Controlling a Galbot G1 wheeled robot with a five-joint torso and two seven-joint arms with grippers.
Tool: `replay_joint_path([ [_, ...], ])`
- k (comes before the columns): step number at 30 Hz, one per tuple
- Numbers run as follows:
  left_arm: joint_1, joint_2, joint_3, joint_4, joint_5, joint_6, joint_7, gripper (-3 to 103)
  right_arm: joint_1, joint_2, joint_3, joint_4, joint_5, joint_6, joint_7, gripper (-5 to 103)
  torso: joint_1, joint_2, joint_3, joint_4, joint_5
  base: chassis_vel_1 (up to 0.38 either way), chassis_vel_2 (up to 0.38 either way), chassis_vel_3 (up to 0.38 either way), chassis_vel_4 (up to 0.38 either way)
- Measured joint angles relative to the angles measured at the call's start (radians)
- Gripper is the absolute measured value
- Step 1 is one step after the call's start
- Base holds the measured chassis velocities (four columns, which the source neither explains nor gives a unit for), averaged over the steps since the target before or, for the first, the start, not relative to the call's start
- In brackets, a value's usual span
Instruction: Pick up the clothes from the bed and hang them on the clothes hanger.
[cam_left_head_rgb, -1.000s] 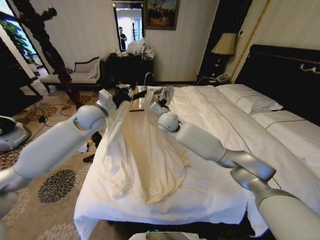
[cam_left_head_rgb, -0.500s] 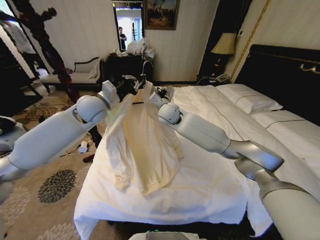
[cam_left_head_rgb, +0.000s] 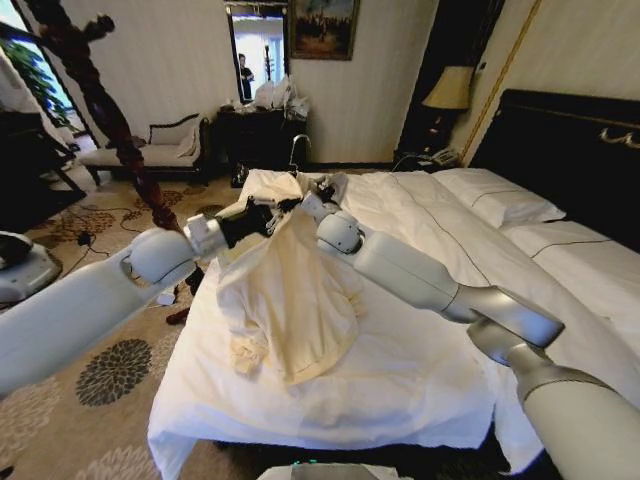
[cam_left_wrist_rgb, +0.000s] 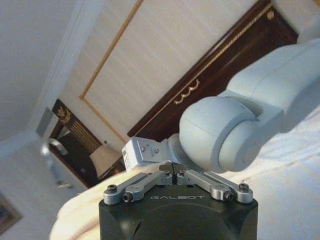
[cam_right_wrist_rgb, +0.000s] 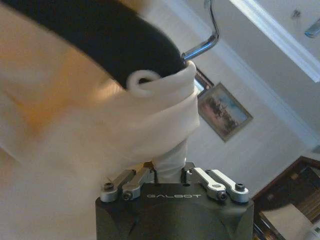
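Two claws are raised over the near-left part of the bed (cam_left_head_rgb: 420, 380). The right claw (cam_right_wrist_rgb: 169, 176) is clamped on a fold of the clothes (cam_left_head_rgb: 295, 295), seen pinched between its links in the right wrist view. The left claw (cam_left_wrist_rgb: 172, 175) is seen drawn together in the left wrist view, nothing visibly held between its fingers; in the head view it (cam_left_head_rgb: 262, 212) sits just left of the shirt's top, contact not resolvable.

The clothes hanger (cam_right_wrist_rgb: 105, 35) is seen as a black curved shoulder tucked inside the cream collar, silver hook rising from it, in the right wrist view. In the head view the hook (cam_left_head_rgb: 297, 147) sticks up above the shirt top.

The shirt is held up at the collar end; its lower part drapes down and rests bunched on the white sheet, toward the bed's left edge. The white pillows (cam_left_head_rgb: 495, 200) lie side by side at the far right, against the black headboard (cam_left_head_rgb: 570, 150). A dark wooden coat stand (cam_left_head_rgb: 95, 95) is seen on the carpet at far left.
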Motion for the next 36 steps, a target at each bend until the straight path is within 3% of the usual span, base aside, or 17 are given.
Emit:
replay_joint_path([
  [5,0.081,0.029,-0.06,-0.01,0.032,0.018,-0.02,-3,0.0,0.029,-0.008,-0.006,0.001,0.0,0.007,22,0.0,0.0,0.0,0.0004,-0.0003,0.0,0.0,0.0,0.0],
  [8,0.104,0.036,-0.074,-0.011,0.03,0.03,-0.054,13,-0.005,0.036,-0.012,-0.004,0.003,0.0,0.013,22,0.0,0.0,0.0,-0.0002,-0.0001,0.0,0.0,0.0,0.0],
  [11,0.104,0.038,-0.076,-0.01,0.038,0.03,-0.059,19,-0.006,0.036,-0.012,-0.003,0.003,0.0,0.014,22,0.0,0.0,0.0,-0.0003,0.0001,0.0,0.0,0.0,0.0],
  [12,0.103,0.04,-0.076,-0.008,0.051,0.029,-0.062,29,-0.007,0.035,-0.012,-0.002,0.005,0.0,0.015,22,0.0,0.0,0.0,-0.0003,0.0,0.0,0.0,0.0,0.0],
  [14,0.103,0.041,-0.076,-0.007,0.058,0.026,-0.063,29,-0.008,0.035,-0.012,-0.001,0.005,0.0,0.015,22,0.0,0.0,0.0,-0.0003,0.0001,0.0,0.0,0.0,0.0],
  [18,0.111,0.049,-0.077,-0.01,0.075,0.008,-0.065,51,-0.013,0.037,-0.012,0.001,0.007,-0.001,0.019,22,0.0,0.0,0.0,0.0,0.0,0.0,0.0,0.0,0.0],
  [20,0.113,0.051,-0.08,-0.011,0.076,0.005,-0.065,51,-0.015,0.037,-0.012,0.001,0.007,-0.001,0.019,22,0.0,0.0,0.0,0.0,0.0,0.0,0.0,0.0,0.0],
  [22,0.122,0.056,-0.096,-0.019,0.068,-0.004,-0.068,67,-0.025,0.039,-0.011,0.001,0.007,-0.001,0.021,22,0.0,0.0,0.0,-0.0001,0.0,0.0,0.0,0.0,0.0],
  [23,0.122,0.056,-0.096,-0.019,0.068,-0.004,-0.068,67,-0.025,0.039,-0.011,0.001,0.007,-0.001,0.021,22,0.0,0.0,0.0,-0.0001,0.0,0.0,0.0,0.0,0.0],
  [24,0.124,0.058,-0.102,-0.021,0.063,-0.005,-0.069,67,-0.028,0.04,-0.011,0.001,0.007,-0.001,0.022,22,0.0,0.0,0.0,0.0,0.0,0.0,0.0,0.0,0.0],
  [27,0.149,0.068,-0.167,-0.043,0.005,-0.003,-0.093,83,-0.042,0.04,-0.009,-0.001,0.004,-0.001,0.023,22,0.0,0.0,0.0,-0.0001,0.0,0.0,0.0,0.0,0.0],
  [28,0.149,0.068,-0.167,-0.043,0.005,-0.003,-0.093,83,-0.042,0.04,-0.009,-0.001,0.004,-0.001,0.023,22,0.0,0.0,0.0,-0.0001,0.0,0.0,0.0,0.0,0.0],
  [30,0.18,0.085,-0.24,-0.07,-0.079,0.031,-0.126,93,-0.052,0.038,-0.003,-0.004,-0.001,-0.001,0.024,22,0.0,0.0,0.0,-0.0001,0.0,0.0,0.0,0.0,0.0],
  [32,0.186,0.091,-0.256,-0.077,-0.097,0.045,-0.136,93,-0.054,0.036,-0.002,-0.006,-0.003,-0.001,0.024,22,0.0,0.0,0.0,0.0,0.0,0.0,0.0,0.0,0.0],
  [35,0.205,0.144,-0.338,-0.096,-0.173,0.148,-0.188,100,-0.064,0.028,0.005,-0.009,-0.014,-0.001,0.024,22,0.0,0.0,0.0,0.0002,0.0001,0.0,0.0,0.0,0.0],
  [36,0.205,0.144,-0.338,-0.096,-0.173,0.148,-0.188,100,-0.064,0.028,0.005,-0.009,-0.014,-0.001,0.024,22,0.0,0.0,0.0,0.0002,0.0001,0.0,0.0,0.0,0.0],
])
